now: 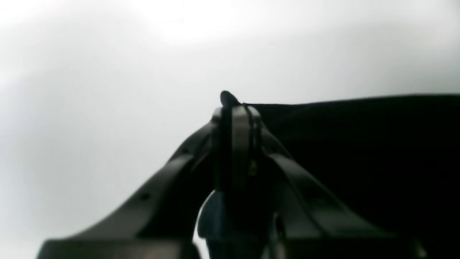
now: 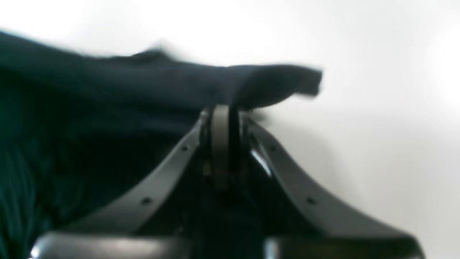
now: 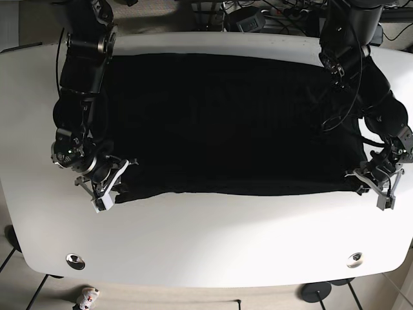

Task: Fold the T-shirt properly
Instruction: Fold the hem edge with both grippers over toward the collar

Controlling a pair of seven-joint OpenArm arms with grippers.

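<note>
A black T-shirt lies spread over the far half of the white table. My left gripper is at the shirt's near right corner. In the left wrist view it is shut on the cloth's edge, with the T-shirt stretching off to the right. My right gripper is at the near left corner. In the right wrist view it is shut on a fold of the T-shirt, which bulges up over the fingertips.
Two round metal grommets sit near the table's front edge. Cables and equipment lie behind the table's far edge. Both arms reach along the shirt's left and right sides.
</note>
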